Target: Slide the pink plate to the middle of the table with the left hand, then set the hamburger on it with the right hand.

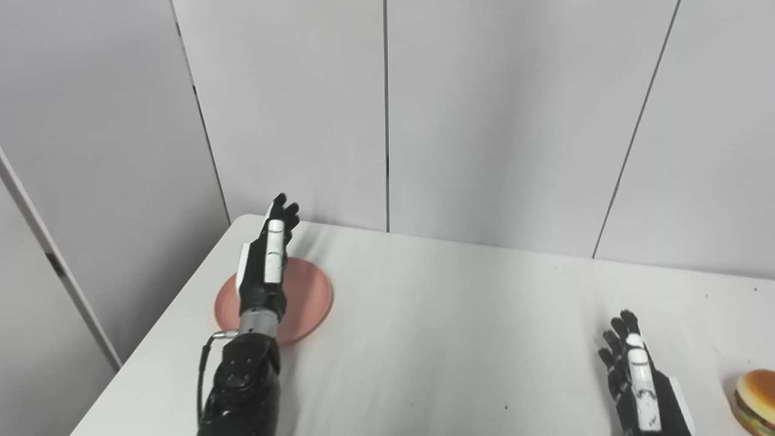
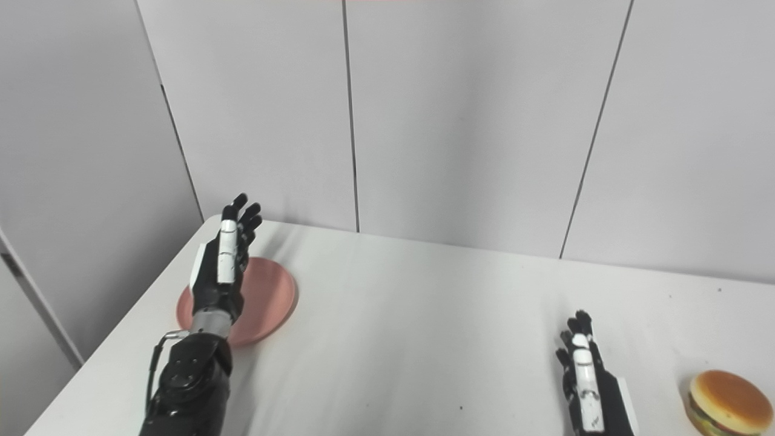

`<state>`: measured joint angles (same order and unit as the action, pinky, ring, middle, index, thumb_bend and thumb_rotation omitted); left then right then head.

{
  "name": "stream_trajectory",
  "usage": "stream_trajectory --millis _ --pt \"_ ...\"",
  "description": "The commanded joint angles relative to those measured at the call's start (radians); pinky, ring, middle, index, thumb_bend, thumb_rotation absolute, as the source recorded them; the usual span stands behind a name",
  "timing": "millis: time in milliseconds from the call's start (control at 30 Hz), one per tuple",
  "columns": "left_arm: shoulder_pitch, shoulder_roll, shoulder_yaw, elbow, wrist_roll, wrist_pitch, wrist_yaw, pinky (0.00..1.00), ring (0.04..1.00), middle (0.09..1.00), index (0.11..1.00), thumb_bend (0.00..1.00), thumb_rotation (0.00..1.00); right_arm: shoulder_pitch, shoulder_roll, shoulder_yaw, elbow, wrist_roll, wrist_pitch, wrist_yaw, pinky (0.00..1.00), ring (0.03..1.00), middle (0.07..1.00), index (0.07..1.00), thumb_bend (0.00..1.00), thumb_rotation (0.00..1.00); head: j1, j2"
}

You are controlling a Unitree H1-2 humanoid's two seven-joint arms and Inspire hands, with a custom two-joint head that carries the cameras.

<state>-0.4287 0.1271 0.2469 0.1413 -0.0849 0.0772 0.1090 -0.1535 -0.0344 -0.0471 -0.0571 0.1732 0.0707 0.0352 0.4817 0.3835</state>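
Observation:
The pink plate (image 1: 306, 297) lies flat near the table's left edge, toward the far corner; it also shows in the right eye view (image 2: 269, 300). My left hand (image 1: 269, 260) hangs over the plate with straight fingers pointing at the wall, open and holding nothing; whether it touches the plate I cannot tell. The hamburger (image 2: 726, 402) sits at the table's right front, cut off by the frame edge in the left eye view (image 1: 757, 399). My right hand (image 2: 584, 372) is open with fingers spread, low at the front right, a hand's width left of the hamburger.
The white table (image 1: 460, 327) runs up to a grey panelled wall (image 1: 484, 121) at the back. Its left edge (image 1: 157, 339) lies close to the plate. A broad stretch of bare tabletop lies between the plate and the right hand.

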Motion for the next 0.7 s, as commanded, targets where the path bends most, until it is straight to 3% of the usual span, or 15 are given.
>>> stream_trajectory --millis 0,67,100,300,500,667 --pt "-0.046 0.039 0.034 -0.008 -0.011 -0.039 0.024 0.92 0.864 0.85 0.852 0.82 1.0 -0.019 -0.002 0.0 -0.026 -0.014 -0.04 0.003 1.0 1.0 1.0 1.0 0.46 0.94 0.005 -0.002" --pt "-0.052 0.059 0.066 0.005 -0.02 -0.038 0.038 0.84 0.812 0.803 0.806 0.83 1.0 -0.02 0.004 -0.004 -0.021 -0.017 -0.05 -0.003 1.0 1.0 1.0 1.0 0.49 0.91 0.011 -0.003" --pt "-0.053 0.072 0.076 0.014 -0.019 -0.042 0.041 0.79 0.786 0.785 0.787 0.81 1.0 -0.021 0.001 -0.002 -0.018 -0.021 -0.059 0.0 1.0 1.0 1.0 1.0 0.48 0.95 0.017 -0.004" --pt "-0.05 0.162 0.122 0.096 -0.018 -0.1 0.041 0.73 0.748 0.754 0.76 0.76 1.0 -0.017 -0.002 -0.004 -0.022 -0.033 -0.075 0.001 1.0 0.993 1.0 0.997 0.46 0.97 0.021 -0.005" --pt "-0.043 0.216 0.14 0.216 -0.041 -0.177 0.023 0.76 0.746 0.749 0.756 0.76 1.0 -0.015 0.003 -0.015 -0.005 -0.013 -0.117 0.009 1.0 0.988 1.0 0.986 0.49 0.94 0.023 -0.004" --pt "-0.041 0.237 0.138 0.295 -0.039 -0.229 0.031 0.84 0.766 0.755 0.758 0.75 1.0 -0.022 0.003 -0.012 -0.017 -0.021 -0.075 0.003 1.0 0.999 1.0 0.999 0.47 0.99 0.026 -0.005"
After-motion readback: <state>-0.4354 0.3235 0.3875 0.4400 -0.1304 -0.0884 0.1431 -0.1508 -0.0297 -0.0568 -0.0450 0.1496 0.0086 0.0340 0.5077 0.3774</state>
